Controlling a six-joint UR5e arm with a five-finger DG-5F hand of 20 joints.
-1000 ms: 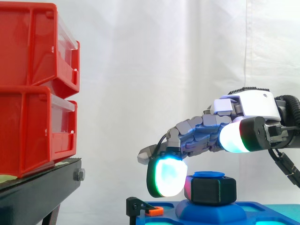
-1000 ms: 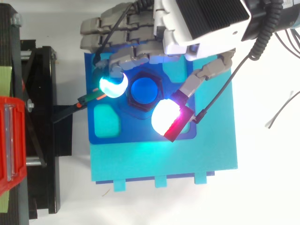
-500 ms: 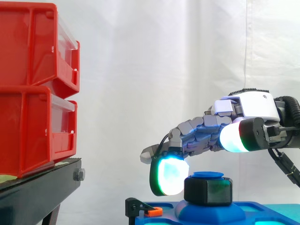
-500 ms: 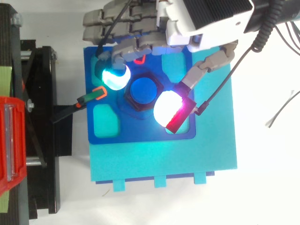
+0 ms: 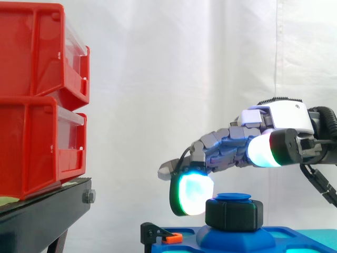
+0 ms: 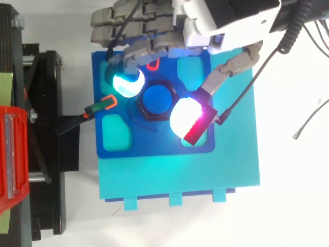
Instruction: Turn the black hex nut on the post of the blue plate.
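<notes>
One black hex nut (image 5: 234, 215) sits on the blue post (image 6: 157, 99) at the middle of the blue plate (image 6: 154, 146). It is seated low on the plate's raised round boss (image 5: 237, 240), with the post's flat cap just above it. The hand (image 6: 226, 20) comes over the plate from its far edge in the top view, and from the right in the side view. Its fingers are loosely bent, not closed. One glowing cyan-green fingertip (image 5: 192, 194) hangs down touching the nut's flank on the plate's left side. The thumb's white-and-red pad (image 6: 187, 117) lies over the nut's opposite corner seen from above, yet in the side view it rides higher than the post's cap, so nothing is pinched.

The plate is dark blue with rounded cut-outs and lies flat on a larger turquoise board (image 6: 180, 177), which extends past the plate's near and right edges. Under the board is a plain white tabletop (image 6: 288, 206). A small black clip (image 6: 101, 105) with an orange tip pokes onto the plate's left edge, carried on an arm from a black stand (image 6: 46, 154) just beside that edge. On the stand, higher than the plate, two red bins (image 5: 37, 105) are stacked. A white curtain (image 5: 158, 79) hangs behind the plate and fills the background.
</notes>
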